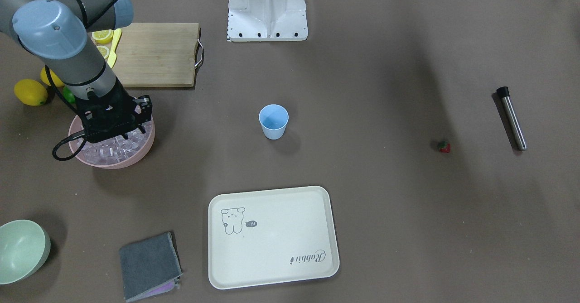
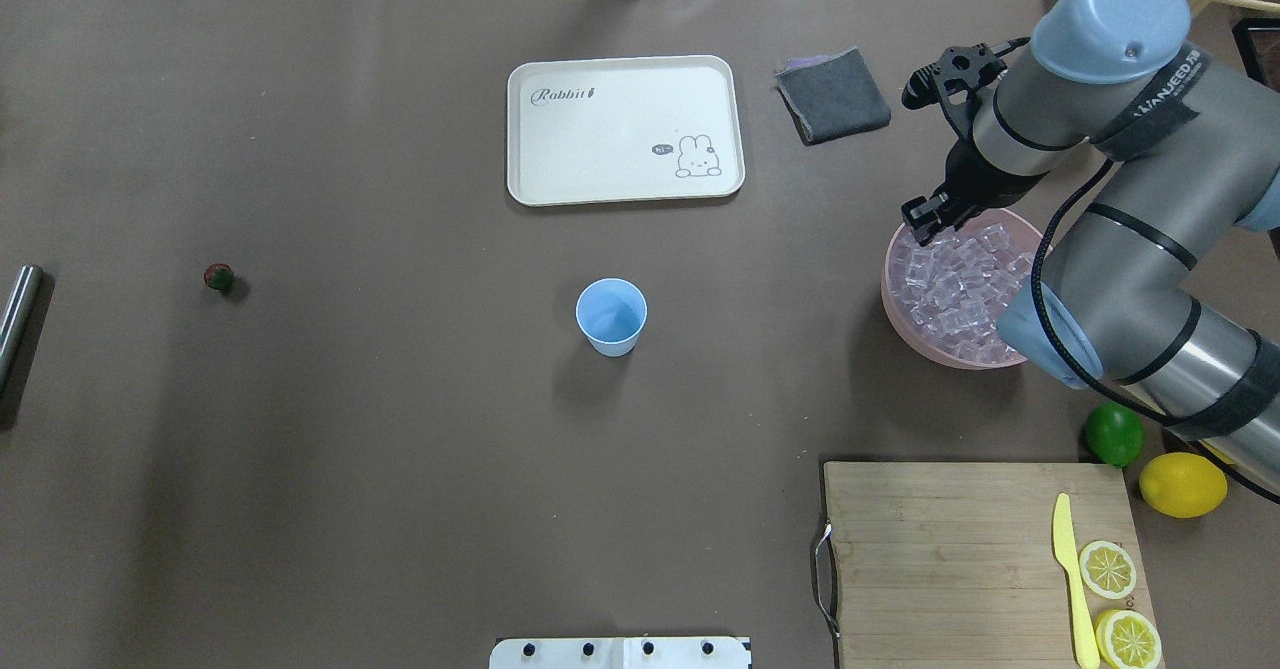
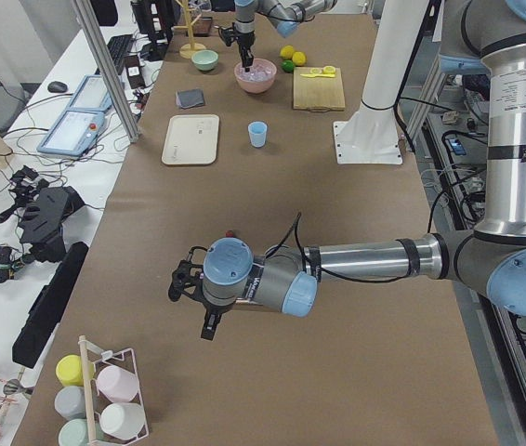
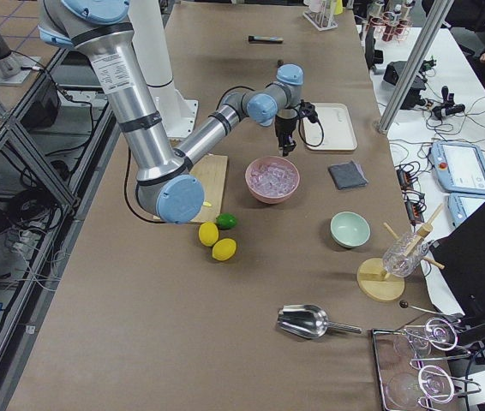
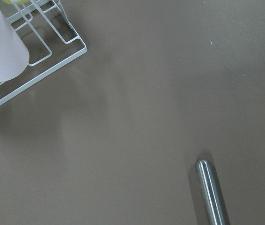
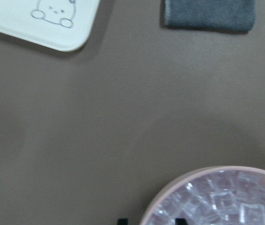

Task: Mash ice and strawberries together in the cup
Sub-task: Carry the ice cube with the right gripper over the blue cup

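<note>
The light-blue cup [image 1: 273,121] stands upright mid-table and looks empty; it also shows in the overhead view [image 2: 611,316]. The ice [image 1: 113,151] fills a pink bowl [image 2: 905,324]. My right gripper [image 2: 922,224] hangs over the bowl's rim, just above the cubes. In the right wrist view its two black fingertips [image 6: 121,221] stand apart at the rim of the bowl. The tiny strawberry [image 1: 444,146] lies alone far from the cup. My left gripper [image 3: 193,297] hovers well above the table near the strawberry [image 3: 231,234]; I cannot tell if it is open.
A steel muddler [image 1: 512,119] lies beyond the strawberry. A cream tray [image 1: 272,237], a grey cloth [image 1: 149,266] and a pale-green bowl [image 1: 20,248] sit at the operators' side. A cutting board [image 2: 980,559] with knife and lemon slices, a lime [image 2: 1113,433] and lemons lie near the pink bowl.
</note>
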